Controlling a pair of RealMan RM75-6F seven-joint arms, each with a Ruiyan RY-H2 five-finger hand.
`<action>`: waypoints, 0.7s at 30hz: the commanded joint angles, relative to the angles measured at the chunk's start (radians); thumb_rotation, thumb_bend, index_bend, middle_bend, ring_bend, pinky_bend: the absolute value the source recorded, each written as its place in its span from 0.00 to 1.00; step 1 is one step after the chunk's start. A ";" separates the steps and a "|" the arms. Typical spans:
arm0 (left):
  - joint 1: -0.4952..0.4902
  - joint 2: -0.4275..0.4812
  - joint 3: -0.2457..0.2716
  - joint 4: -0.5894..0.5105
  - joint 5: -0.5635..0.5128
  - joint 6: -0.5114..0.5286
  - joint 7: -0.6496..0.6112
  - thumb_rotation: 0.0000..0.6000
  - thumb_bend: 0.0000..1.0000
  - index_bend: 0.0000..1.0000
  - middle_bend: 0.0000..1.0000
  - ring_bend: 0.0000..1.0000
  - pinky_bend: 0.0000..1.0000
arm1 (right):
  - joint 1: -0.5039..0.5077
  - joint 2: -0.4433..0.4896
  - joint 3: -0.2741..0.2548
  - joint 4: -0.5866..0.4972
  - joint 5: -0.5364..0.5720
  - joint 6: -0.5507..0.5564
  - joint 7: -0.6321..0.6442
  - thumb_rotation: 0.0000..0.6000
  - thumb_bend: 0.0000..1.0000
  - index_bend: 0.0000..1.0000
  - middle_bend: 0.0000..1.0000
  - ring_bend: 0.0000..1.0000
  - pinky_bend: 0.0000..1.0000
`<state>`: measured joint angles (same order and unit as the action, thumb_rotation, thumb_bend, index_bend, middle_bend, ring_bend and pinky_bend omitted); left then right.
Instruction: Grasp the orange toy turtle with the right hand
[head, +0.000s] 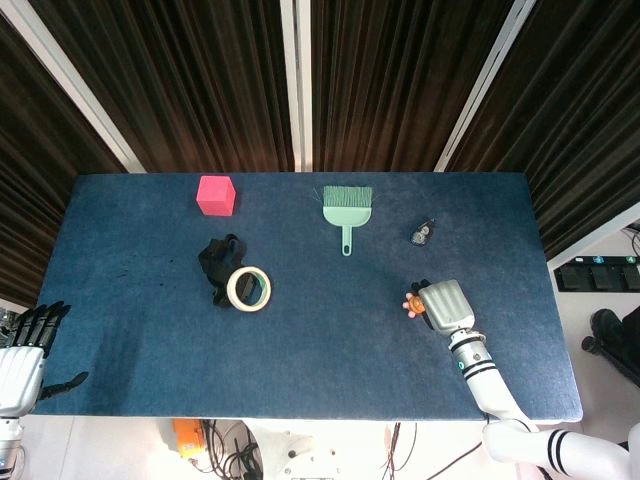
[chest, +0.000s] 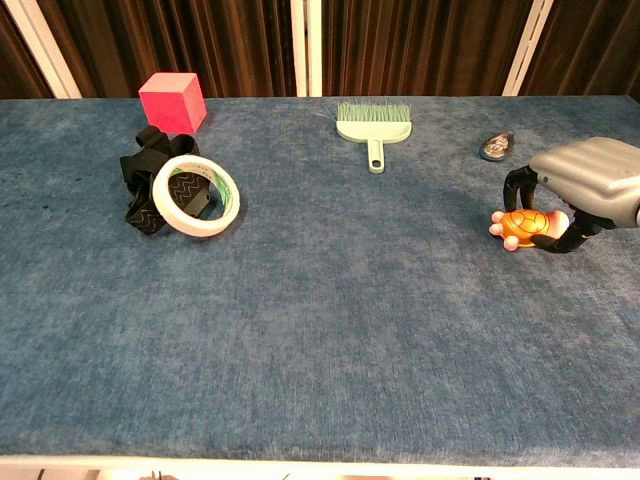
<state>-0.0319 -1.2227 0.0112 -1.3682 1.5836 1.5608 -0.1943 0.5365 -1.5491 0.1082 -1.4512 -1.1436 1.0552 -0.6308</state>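
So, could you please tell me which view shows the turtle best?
The chest view: the turtle shows from the side, its orange shell plain between the right hand's fingers. In the head view the hand covers most of it; only a small orange edge shows.

The right hand (chest: 578, 190) sits palm down over the table near its right edge, dark fingers (chest: 516, 186) curled downward around the orange toy turtle (chest: 519, 227) and closing on its sides. The left hand (head: 25, 360) hangs off the table's near left corner, fingers apart, holding nothing.
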 joint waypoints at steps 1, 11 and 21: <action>0.000 0.000 0.000 0.000 -0.001 0.000 0.000 1.00 0.00 0.07 0.04 0.00 0.05 | 0.004 -0.007 -0.002 0.007 0.000 0.003 -0.004 1.00 0.25 0.49 0.49 0.92 1.00; 0.000 0.003 -0.002 0.000 -0.002 0.002 -0.005 1.00 0.00 0.07 0.04 0.00 0.05 | 0.005 -0.061 -0.013 0.078 -0.058 0.048 0.021 1.00 0.36 0.86 0.74 1.00 1.00; 0.000 0.007 -0.001 -0.003 0.000 0.000 -0.004 1.00 0.00 0.07 0.04 0.00 0.05 | 0.003 -0.023 -0.019 0.048 -0.056 0.023 0.040 1.00 0.26 0.63 0.63 1.00 1.00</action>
<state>-0.0321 -1.2152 0.0101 -1.3706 1.5831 1.5623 -0.1992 0.5397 -1.5853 0.0899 -1.3890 -1.2051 1.0872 -0.5931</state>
